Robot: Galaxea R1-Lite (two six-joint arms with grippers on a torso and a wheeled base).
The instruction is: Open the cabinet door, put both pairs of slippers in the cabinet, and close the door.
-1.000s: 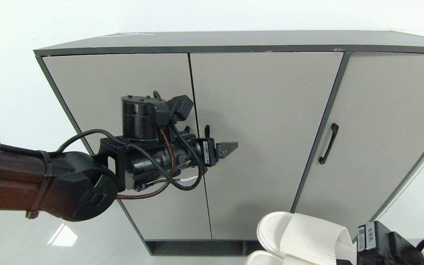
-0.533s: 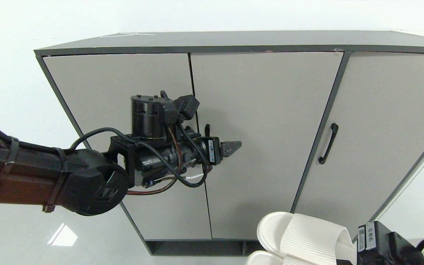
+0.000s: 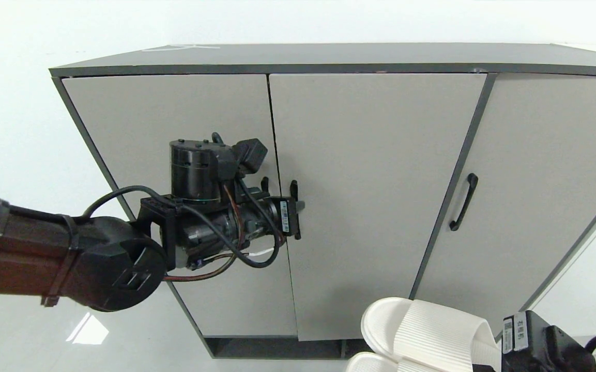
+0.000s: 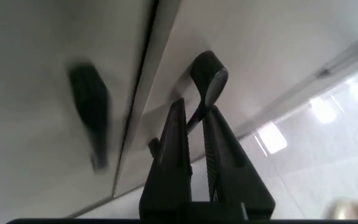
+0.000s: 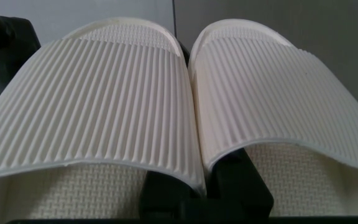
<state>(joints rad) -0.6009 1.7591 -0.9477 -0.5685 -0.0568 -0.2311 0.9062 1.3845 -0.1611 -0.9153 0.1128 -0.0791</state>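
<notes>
- Shows a grey cabinet with dark frame [image 3: 380, 54] and 3 flat doors, the left gripper [image 3: 299, 206] at the short black bar handle [image 3: 293, 187] of the middle door [image 3: 370, 196].
- Had those fingers poking past the handle 0.5 seconds ago; now has them drawn back and pinched nearly closed around it.
- Leaves that door's lower edge slightly below its neighbour's, so probably just ajar.
- Keeps 1 pair of cream ribbed slippers [image 3: 422, 325] outside the cabinet, low right, clamped in the right gripper [image 5: 205, 186].
- Points to an outward pull next.
</notes>
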